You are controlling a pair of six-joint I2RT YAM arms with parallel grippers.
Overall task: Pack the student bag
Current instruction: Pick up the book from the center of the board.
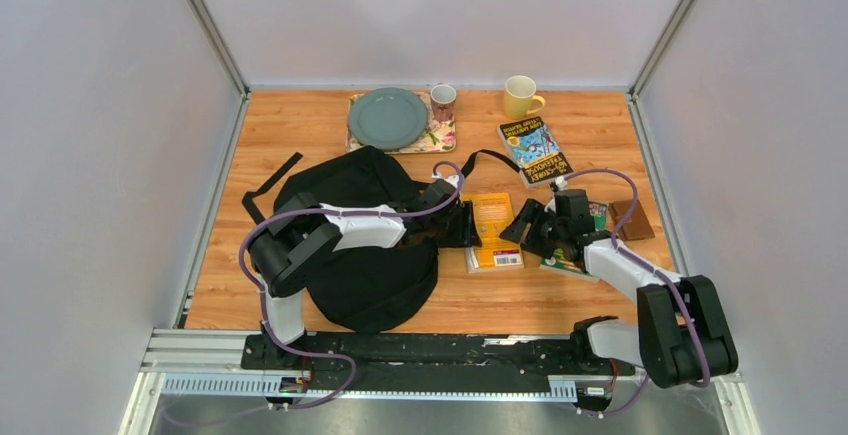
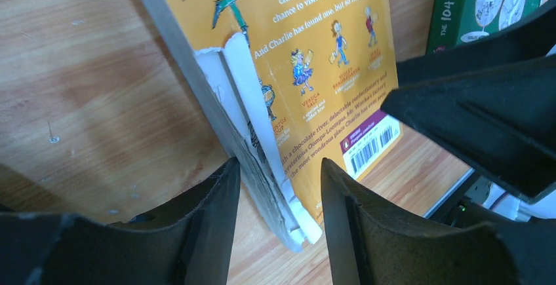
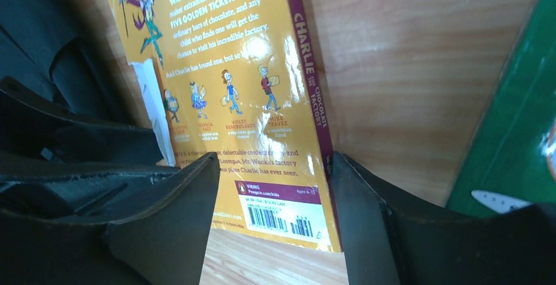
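The student bag (image 1: 368,290) is a big, rounded slump of soft black fabric. It lies on the left half of the desk (image 1: 300,125), closer to the near edge than the far one. Flat black straps trail from it toward the left edge and toward the far right. The left arm lies across its top.

Just right of the bag, at the middle of the desk, is a thin paperback (image 1: 493,225) with a glossy yellow cover. That cover is torn along one long side, showing a white card flap and grey page edges.

The left pincer (image 2: 278,173) has its matte black, wedge-shaped fingers apart, with the torn long edge between them. Whether either finger touches it I cannot tell. The right pincer (image 3: 274,167) is also spread, astride the barcode corner by the maroon spine, and gripping nothing.

A green book (image 2: 472,3) lies just beyond the paperback toward the right edge. A small flat brown wallet (image 1: 632,220) sits beside it.

Along the far edge is a round grey-green plate (image 1: 388,118) on a floral mat (image 1: 442,139). A pinkish cup (image 1: 443,101) and a smooth yellow mug (image 1: 521,97) stand there too. A blue-and-yellow book (image 1: 533,151) lies just nearer than the mug.
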